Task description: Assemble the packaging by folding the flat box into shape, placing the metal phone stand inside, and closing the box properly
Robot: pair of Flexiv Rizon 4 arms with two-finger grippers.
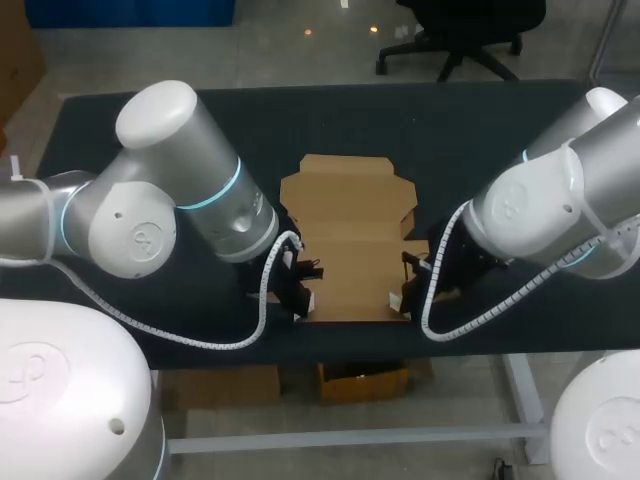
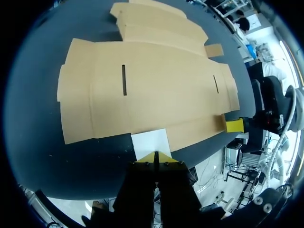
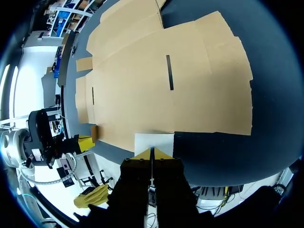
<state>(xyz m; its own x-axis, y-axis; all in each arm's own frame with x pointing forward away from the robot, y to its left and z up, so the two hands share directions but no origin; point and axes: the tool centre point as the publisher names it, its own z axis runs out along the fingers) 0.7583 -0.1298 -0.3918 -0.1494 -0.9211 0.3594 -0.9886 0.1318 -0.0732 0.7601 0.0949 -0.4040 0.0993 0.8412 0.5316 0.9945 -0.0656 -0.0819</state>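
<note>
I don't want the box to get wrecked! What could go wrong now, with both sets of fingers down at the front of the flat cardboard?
The flat box lies close to the front edge of the table, so a nudge might slide it off. The left gripper and right gripper sit at its opposite front corners; lifting unevenly could twist or crease the cardboard wrongly. The metal phone stand shows in no view.

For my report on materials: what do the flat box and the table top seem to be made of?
Flat box: apparently plain brown cardboard, matte, judging by its pressed fold lines and cut slots. Table top: a dark, matte surface without gloss, perhaps a cloth or mat; the look leaves it open.
</note>
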